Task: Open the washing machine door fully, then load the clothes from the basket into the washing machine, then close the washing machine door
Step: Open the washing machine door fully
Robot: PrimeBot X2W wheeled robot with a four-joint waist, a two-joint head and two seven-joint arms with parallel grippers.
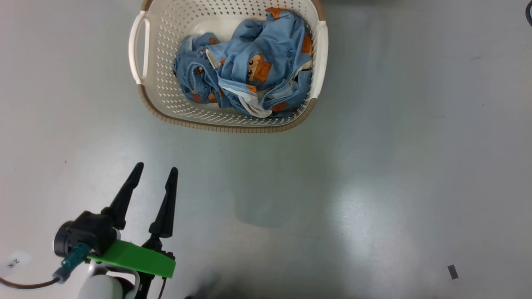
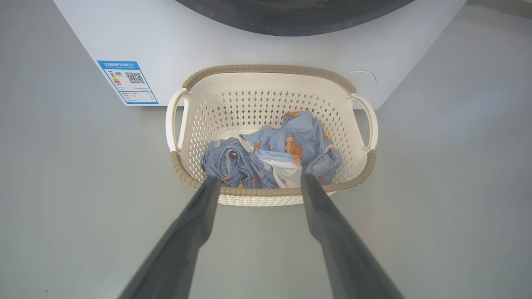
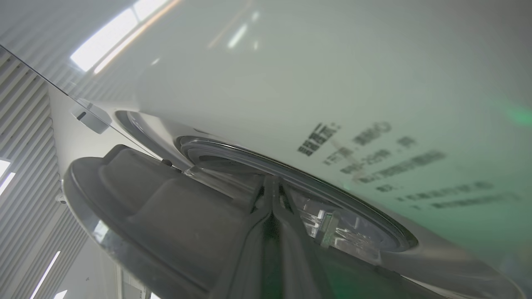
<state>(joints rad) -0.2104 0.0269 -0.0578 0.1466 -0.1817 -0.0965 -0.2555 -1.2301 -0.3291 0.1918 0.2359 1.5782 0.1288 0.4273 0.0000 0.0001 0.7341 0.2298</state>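
Loading has not begun: all the clothes point(image 1: 249, 70) lie heaped in the basket point(image 1: 224, 125), which stands on the floor point(image 1: 374, 166) just before the washing machine point(image 2: 199, 41). The right tool point(image 3: 272, 182), fingers pressed narrow together, sits at the washing machine door point(image 3: 137, 195). I cannot tell how far that door is open, so the opening step is probably in hand. The left tool point(image 1: 156, 167) is spread wide and empty, apart from the basket. In the head view the clothes lie at about 1 o'clock from it; in its own wrist view, at 12 o'clock.
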